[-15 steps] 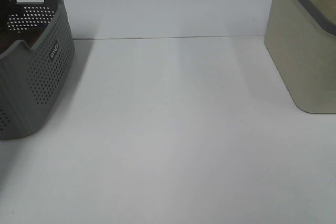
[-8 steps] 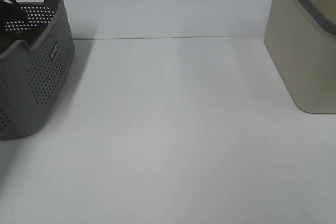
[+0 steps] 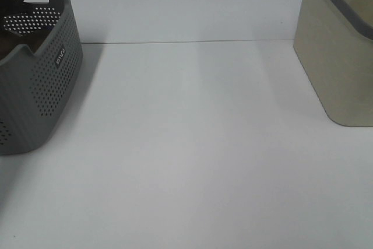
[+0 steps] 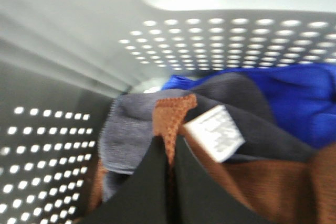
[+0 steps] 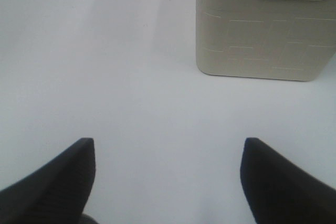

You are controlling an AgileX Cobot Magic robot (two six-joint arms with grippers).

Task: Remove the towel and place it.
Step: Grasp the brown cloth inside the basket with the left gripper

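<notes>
In the basket (image 3: 49, 86), far left, the left gripper (image 4: 169, 148) is pinching a corner of the towel (image 4: 172, 113) — a hold for lifting it out; the right gripper (image 5: 168, 153) is hanging wide open, empty.

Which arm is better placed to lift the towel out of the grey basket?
Left: the left tool is shut on the towel inside the basket; the right tool hangs open over the table.

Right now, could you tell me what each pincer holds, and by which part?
The left pincer is shut on the towel, pinching its corner beside the white label. The right pincer is open and empty.
</notes>
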